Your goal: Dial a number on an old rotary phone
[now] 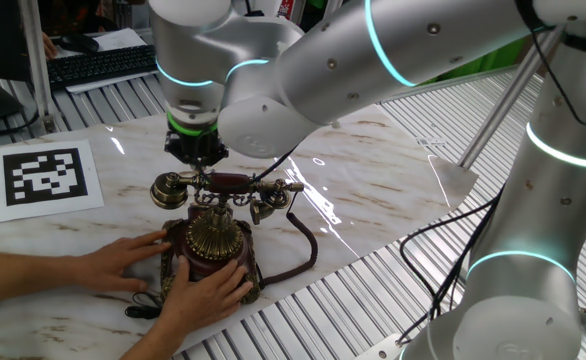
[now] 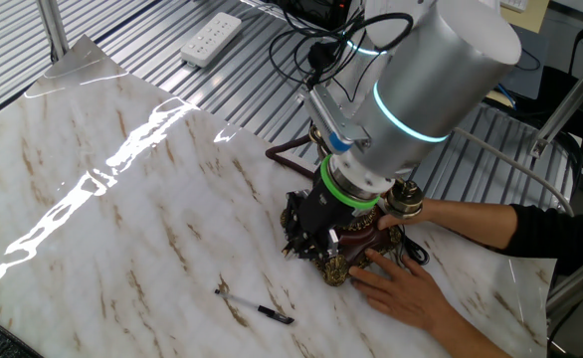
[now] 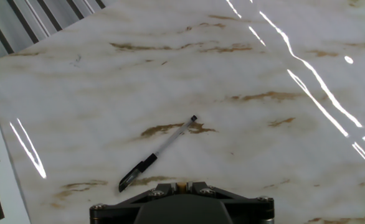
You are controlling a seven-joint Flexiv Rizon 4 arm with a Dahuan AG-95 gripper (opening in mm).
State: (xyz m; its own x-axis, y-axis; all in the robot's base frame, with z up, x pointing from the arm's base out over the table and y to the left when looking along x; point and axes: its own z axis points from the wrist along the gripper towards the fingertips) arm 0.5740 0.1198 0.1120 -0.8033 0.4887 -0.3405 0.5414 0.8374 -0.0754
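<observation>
Silver arm [image 1: 373, 70] bent over phone [image 1: 213, 240]

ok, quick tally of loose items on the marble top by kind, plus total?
Rotary phone: 1
Pen: 1
Printed marker sheet: 1
Total: 3

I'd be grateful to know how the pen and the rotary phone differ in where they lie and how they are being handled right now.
The pen lies flat and alone on the marble table, untouched; the rotary phone stands upright, steadied by a person's two hands.
The pen is thin and black and clear; the phone is bulky, dark wood with brass trim.
The gripper hangs just beside the phone, on the pen's side.
Both rest on the same table.
</observation>
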